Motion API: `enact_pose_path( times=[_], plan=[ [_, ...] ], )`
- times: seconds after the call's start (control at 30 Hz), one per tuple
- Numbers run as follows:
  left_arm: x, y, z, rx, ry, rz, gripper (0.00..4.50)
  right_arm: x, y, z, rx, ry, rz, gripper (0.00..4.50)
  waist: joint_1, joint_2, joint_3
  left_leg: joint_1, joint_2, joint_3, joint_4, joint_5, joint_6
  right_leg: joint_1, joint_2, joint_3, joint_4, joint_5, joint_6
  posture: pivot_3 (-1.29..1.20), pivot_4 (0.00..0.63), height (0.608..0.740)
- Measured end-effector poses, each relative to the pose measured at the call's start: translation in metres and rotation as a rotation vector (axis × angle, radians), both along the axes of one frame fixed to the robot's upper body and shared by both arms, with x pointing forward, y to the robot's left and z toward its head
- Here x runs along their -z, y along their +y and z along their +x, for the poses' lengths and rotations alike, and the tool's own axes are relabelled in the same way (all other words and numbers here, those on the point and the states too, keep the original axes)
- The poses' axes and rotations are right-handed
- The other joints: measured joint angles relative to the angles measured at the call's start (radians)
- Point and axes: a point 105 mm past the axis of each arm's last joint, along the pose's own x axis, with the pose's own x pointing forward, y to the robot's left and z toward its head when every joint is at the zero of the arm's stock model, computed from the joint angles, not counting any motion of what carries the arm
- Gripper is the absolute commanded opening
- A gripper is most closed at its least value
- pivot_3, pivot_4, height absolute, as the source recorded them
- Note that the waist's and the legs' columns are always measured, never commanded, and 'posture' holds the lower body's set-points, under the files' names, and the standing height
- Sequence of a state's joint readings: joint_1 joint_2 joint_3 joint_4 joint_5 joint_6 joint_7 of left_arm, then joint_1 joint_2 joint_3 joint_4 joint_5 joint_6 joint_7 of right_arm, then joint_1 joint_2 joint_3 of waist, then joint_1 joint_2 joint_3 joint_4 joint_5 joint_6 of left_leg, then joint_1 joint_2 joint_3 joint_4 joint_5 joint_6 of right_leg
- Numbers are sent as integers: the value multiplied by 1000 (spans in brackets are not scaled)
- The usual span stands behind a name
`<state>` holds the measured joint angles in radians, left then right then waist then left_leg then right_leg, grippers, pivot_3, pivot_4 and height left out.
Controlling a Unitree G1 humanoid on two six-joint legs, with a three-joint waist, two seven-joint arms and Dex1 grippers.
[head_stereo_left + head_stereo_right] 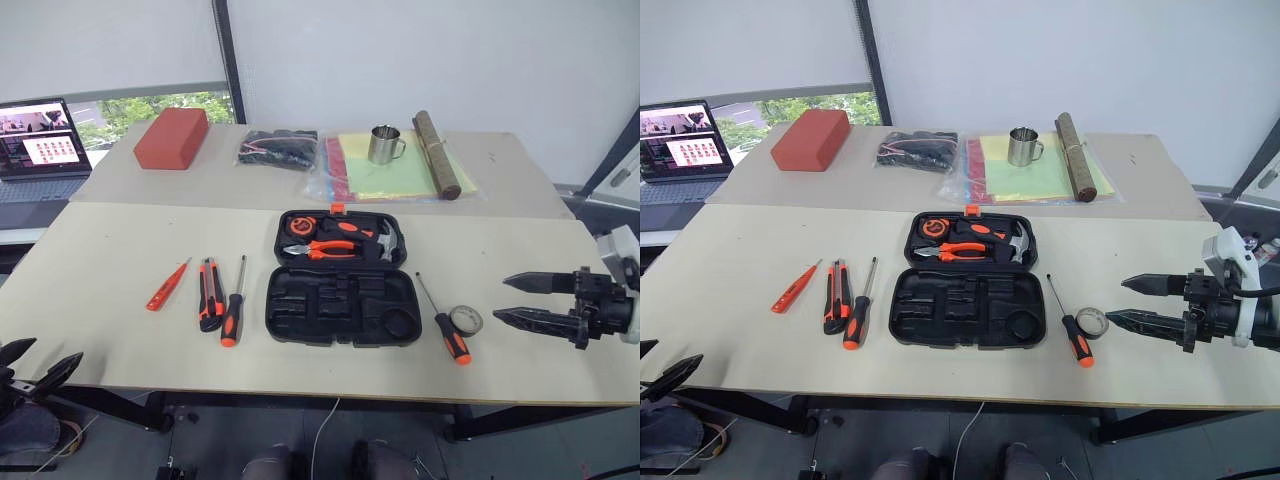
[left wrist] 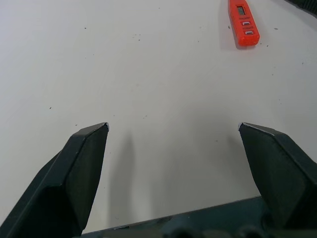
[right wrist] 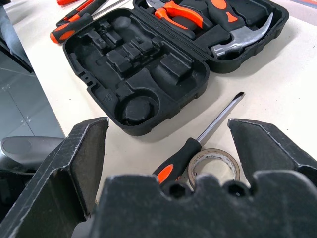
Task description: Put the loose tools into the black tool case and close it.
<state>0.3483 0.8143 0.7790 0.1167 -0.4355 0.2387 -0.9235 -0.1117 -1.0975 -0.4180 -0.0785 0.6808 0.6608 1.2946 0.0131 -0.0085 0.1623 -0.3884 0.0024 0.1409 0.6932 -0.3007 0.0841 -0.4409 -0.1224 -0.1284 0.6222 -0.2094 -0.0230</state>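
Nearest, at the front edge of the pale matte desk [image 1: 120,300], the left gripper [image 1: 40,362] hangs with its two black wedge-shaped fingers [image 2: 79,173] spread wide over bare surface, pinching nothing. At the right side the right gripper [image 1: 525,297] hovers level, its pointed fingers [image 3: 74,168] likewise parted and empty, aimed toward the small grey tape roll [image 1: 465,320], a flat ring lying just beside an orange-and-black-handled screwdriver with a thin metal shaft [image 1: 443,322]. In the middle lies the black moulded plastic tool case [image 1: 340,305], opened flat like a clamshell with rounded corners: the near half shows empty tool-shaped recesses, one of them round, while the far half carries orange-handled pliers [image 1: 335,248], a steel-headed hammer [image 1: 385,243] and a tape measure [image 1: 298,227], with a small orange latch [image 1: 337,208] at its far rim. Left of the case three more loose tools lie side by side, well apart from it: a second orange-and-black screwdriver [image 1: 234,308], a chunky orange-and-black utility knife [image 1: 210,294] and a slim orange tester screwdriver [image 1: 167,284]. That makes five loose tools in all. On the farther desk sit a red brick-shaped block [image 1: 172,138], a black bag of cables [image 1: 278,150], coloured plastic sleeves [image 1: 350,170], a shiny metal mug [image 1: 385,144] and a rolled brown mat [image 1: 437,153]; an open laptop [image 1: 38,140] stands far left.
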Motion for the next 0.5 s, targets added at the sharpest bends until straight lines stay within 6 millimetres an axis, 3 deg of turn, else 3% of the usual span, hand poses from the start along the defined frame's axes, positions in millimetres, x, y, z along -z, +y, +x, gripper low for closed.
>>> enact_pose_path(
  times=[0.1, 0.23, 0.37, 0.5],
  plan=[
    [0, -3, 6, 6, 1, -16, 4500, 0, 0, -2, 12, 3, -11, 4490, 4, 1, 0, 0, 0, 0, 0, 0, 0, 1, -1, -1, 0, 0, 0, 0, 150, 736],
    [-5, -26, 37, 64, 19, -85, 4500, -10, 21, -7, -8, -40, -53, 4490, 13, 1, 1, 0, -1, 0, 1, 1, -1, 0, -1, -1, 2, 0, 0, 0, 150, 736],
    [-31, -50, 75, 111, 28, -86, 4500, -25, 51, -22, -75, -79, -48, 4490, 14, 0, 1, 0, -1, 0, 1, 1, -1, 1, -1, -1, 3, 0, 1, 0, 150, 736],
    [-39, -70, 100, 145, 68, -91, 4500, -21, 60, -34, -122, -64, -38, 4490, 14, -2, 1, 1, -3, -1, 1, 1, -1, 3, 0, -1, 3, 1, 2, 0, 150, 736]
  ],
)
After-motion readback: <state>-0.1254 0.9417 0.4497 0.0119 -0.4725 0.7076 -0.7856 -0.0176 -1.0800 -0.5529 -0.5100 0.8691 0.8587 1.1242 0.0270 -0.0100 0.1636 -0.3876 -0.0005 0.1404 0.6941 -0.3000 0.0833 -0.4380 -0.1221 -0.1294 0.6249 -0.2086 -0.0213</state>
